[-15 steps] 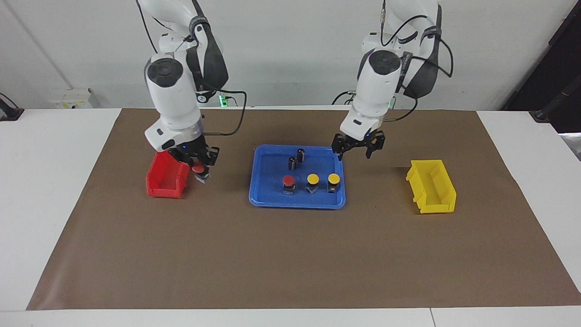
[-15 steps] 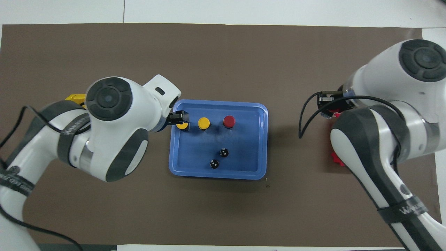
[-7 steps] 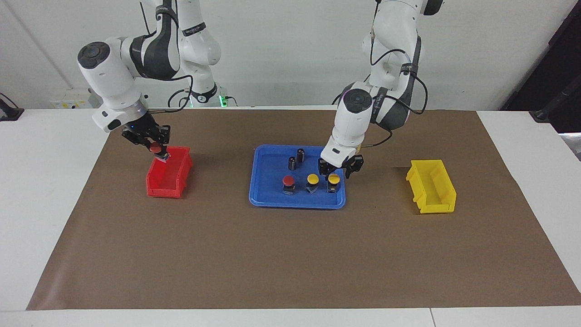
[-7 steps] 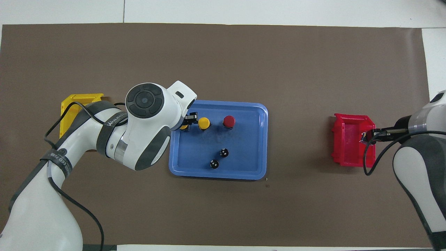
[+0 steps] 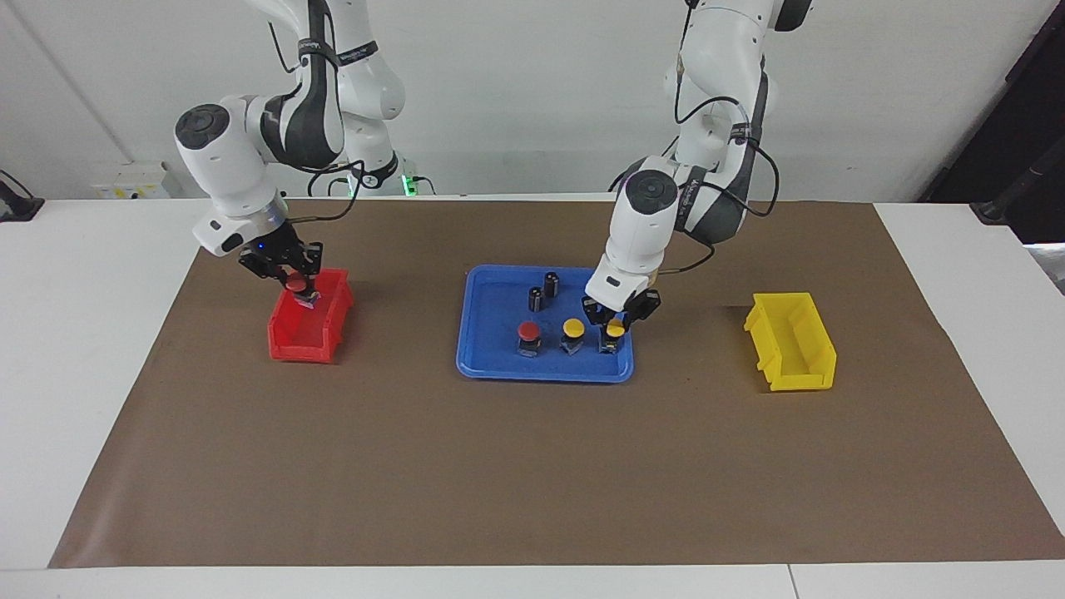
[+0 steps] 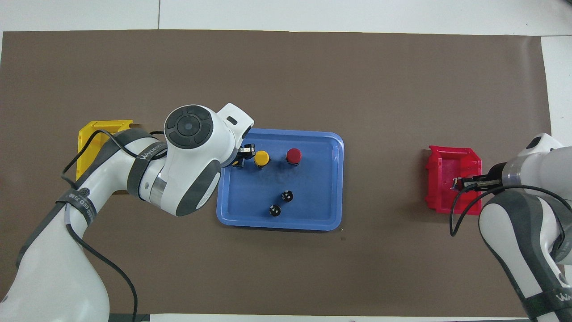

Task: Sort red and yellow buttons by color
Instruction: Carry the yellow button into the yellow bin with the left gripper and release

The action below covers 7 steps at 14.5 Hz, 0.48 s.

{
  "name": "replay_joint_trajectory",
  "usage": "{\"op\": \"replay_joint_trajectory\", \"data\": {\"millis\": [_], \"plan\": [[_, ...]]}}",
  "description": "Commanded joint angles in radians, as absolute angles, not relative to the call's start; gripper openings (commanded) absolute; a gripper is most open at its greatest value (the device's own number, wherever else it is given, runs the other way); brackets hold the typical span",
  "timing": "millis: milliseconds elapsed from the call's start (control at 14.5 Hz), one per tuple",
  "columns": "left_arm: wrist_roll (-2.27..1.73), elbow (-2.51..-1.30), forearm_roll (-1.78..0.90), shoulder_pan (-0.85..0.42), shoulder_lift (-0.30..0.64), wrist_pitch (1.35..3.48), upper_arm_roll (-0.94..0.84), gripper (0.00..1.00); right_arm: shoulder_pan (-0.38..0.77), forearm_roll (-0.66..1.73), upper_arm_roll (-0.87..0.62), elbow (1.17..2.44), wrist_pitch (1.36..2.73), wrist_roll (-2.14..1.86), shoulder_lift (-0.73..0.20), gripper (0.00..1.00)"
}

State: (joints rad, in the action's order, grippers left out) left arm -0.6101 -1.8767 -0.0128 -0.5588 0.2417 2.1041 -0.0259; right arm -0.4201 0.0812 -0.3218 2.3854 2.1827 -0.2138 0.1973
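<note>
Okay, so two steps are running at once. The right gripper [image 5: 298, 288] hangs over the red bin [image 5: 291, 345], up in the upper half of the facing view at the right arm's end of the bench [image 5: 100, 349]. Its jaws are clamped on the held red button [image 5: 295, 284]. I'd say that one only needs letting go, low and over the middle of the bin, so the button doesn't bounce off a wall.

The left gripper [image 5: 614, 326] is down in the blue tray [image 5: 499, 366], mid-frame. Its jaws are clamped on the end yellow button [image 5: 615, 331], the one at the tray's edge toward the left arm's end. To do it well I'd keep the grip firm, since the flat round cap looks slick. Then lift straight up, because the middle yellow button [image 5: 573, 327] sits just beside it and a sideways drag would likely knock it.

The tray red button [image 5: 527, 331] is next in that row. Two dark capless cylinders [image 5: 542, 291] stand nearer to the robots and aren't part of the sort.

The tray and both bins look like smooth moulded plastic. The yellow bin [image 5: 799, 378] waits at the left arm's end, and everything sits on matte brown paper [image 5: 532, 482].
</note>
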Motion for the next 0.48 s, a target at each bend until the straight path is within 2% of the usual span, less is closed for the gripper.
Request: {"op": "replay_joint_trajectory", "data": {"millis": [0, 138, 413], "plan": [[-0.606, -1.754, -0.031, -0.545, 0.183, 1.875, -0.011, 0.02, -0.425, 0.117, -0.325, 2.443, 2.229, -0.252, 0.212, 0.16], [-0.501, -1.758, -0.031, -0.488, 0.14, 1.775, -0.005, 0.01, -0.42, 0.13, -0.325, 2.48, 2.282, -0.267, 0.212, 0.16], [-0.433, -1.753, 0.073, -0.324, 0.14, 1.715, 0.002, 0.01, -0.411, 0.132, -0.325, 2.506, 2.324, -0.29, 0.206, 0.17]]}}
